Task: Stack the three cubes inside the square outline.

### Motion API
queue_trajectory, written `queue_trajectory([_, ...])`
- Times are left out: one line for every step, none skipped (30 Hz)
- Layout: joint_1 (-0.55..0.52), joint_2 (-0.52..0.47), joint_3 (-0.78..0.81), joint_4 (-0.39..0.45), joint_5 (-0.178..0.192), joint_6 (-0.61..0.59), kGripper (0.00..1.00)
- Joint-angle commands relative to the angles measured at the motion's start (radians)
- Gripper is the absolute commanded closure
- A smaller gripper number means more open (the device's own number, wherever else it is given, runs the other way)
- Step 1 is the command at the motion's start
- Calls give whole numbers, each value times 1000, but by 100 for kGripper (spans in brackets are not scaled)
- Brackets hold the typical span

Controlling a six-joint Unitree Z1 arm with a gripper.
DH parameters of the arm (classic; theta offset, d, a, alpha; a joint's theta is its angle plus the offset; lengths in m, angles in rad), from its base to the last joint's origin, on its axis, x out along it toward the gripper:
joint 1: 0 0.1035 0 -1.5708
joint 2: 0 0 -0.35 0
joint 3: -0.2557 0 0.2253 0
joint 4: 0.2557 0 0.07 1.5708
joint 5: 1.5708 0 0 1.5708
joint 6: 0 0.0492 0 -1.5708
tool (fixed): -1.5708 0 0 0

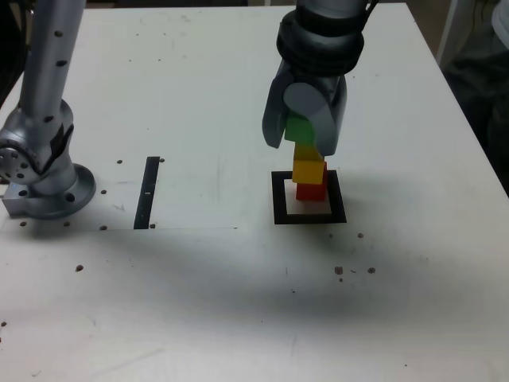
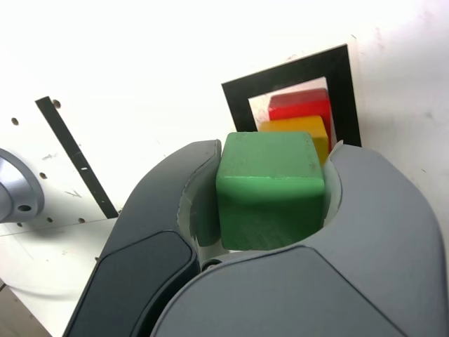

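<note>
- The gripper (image 1: 305, 131) is pinching the green cube (image 2: 270, 189) between both jaws, directly above the stack.
- Below, the yellow cube (image 1: 308, 169) is sitting on the red cube (image 1: 311, 191).
- The red cube is resting inside the square outline (image 1: 279, 199), right of a thin black strip (image 1: 147, 193) in the exterior view.

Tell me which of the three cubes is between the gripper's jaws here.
The green cube, held by the gripper at the top of the stack. The yellow cube and the red cube sit free below it, inside the square outline.
</note>
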Motion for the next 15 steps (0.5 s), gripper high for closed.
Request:
queue_trajectory([-2,-11,0,-8,-3,-2,91])
queue_trajectory([-3,-12,1,-12,-5,-3,90])
queue_trajectory([-3,-12,4,-16,-6,-3,90])
queue_trajectory([-3,-12,7,-19,-8,-3,90])
queue_trajectory([-3,-13,11,-22,-9,-4,90])
queue_trajectory([-4,-13,15,-26,-11,-4,89])
queue_trajectory([-4,-14,19,-31,-14,-4,89])
queue_trajectory([-5,-14,23,-37,-17,-4,89])
queue_trajectory([-7,-15,26,-42,-21,-4,89])
queue_trajectory([-8,-15,29,-47,-24,-4,89])
queue_trajectory([-9,-15,33,-52,-27,-4,89])
queue_trajectory([-10,-15,37,-57,-29,-4,89])
queue_trajectory([-11,-15,40,-62,-32,-5,89])
queue_trajectory([-11,-15,44,-66,-34,-5,89])
queue_trajectory([-11,-15,48,-70,-35,-5,89])
